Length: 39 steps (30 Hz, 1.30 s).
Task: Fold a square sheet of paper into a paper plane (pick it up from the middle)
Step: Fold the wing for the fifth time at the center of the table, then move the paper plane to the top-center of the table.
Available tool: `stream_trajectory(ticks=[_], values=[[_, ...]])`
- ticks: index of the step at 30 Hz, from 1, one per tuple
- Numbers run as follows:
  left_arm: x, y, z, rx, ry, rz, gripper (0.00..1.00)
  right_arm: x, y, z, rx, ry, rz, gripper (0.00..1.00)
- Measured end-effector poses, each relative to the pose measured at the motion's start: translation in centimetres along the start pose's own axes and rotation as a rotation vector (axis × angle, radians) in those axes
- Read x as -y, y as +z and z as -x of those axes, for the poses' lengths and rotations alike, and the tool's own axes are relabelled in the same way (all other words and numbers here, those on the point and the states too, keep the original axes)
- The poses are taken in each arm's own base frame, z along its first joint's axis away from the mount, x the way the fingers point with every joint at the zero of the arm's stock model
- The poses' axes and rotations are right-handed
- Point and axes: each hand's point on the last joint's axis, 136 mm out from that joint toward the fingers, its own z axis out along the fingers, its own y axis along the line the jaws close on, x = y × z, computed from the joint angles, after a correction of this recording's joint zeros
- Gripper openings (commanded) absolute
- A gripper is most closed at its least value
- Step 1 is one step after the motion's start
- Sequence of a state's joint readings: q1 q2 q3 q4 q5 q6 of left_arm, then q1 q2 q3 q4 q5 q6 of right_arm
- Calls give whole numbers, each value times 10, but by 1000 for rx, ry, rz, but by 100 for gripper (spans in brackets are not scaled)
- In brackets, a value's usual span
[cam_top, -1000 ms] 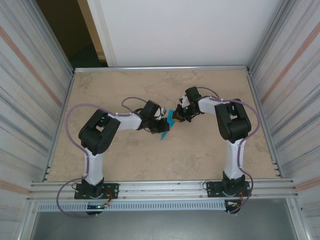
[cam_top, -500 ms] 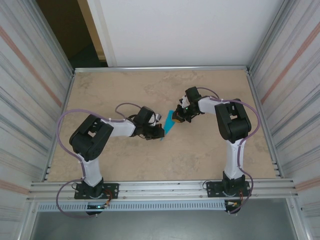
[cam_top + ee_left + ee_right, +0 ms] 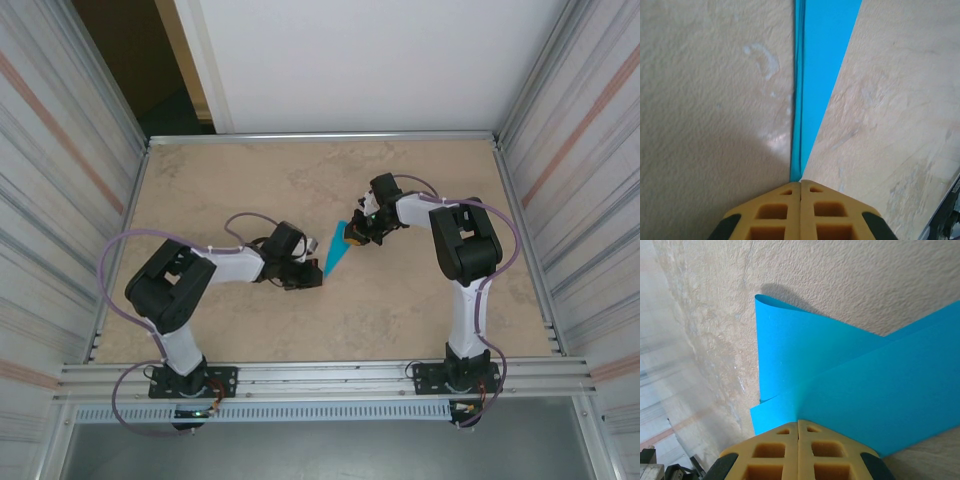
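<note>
Top external view: the left gripper is drawing back along the paper plane at mid-table, baring its creased length, so the fold is likely being sharpened. The right gripper is clamping the wide end. The left fingers are pressing together at the point, though any paper between them is hidden.

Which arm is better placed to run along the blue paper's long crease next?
Left, probably. The left gripper is shut on the paper plane at its narrow tip, the crease running straight ahead of it. The right gripper clamps the wide end, better as an anchor.
</note>
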State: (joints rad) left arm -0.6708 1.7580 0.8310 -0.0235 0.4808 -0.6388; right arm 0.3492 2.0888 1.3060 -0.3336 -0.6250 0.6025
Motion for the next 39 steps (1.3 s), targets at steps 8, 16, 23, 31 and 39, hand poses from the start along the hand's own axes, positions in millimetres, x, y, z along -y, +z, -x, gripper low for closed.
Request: stream_trajectory(ticks=[8, 16, 23, 31, 39], values=[[4, -27, -1, -10, -15, 34, 14, -5, -4, 0, -8, -8, -32, 19], [6, -98, 66, 227, -39, -4, 53, -43, -48, 1, 86, -97, -96, 58], [-23, -141, 95, 358, -95, 47, 82, -43, -54, -9, 170, -76, -303, 67], [-41, -159, 96, 396, -86, 125, 99, -58, -30, -21, 222, -20, -432, 68], [-52, -162, 95, 392, -69, 164, 99, -30, -10, -25, 221, 107, -553, 62]])
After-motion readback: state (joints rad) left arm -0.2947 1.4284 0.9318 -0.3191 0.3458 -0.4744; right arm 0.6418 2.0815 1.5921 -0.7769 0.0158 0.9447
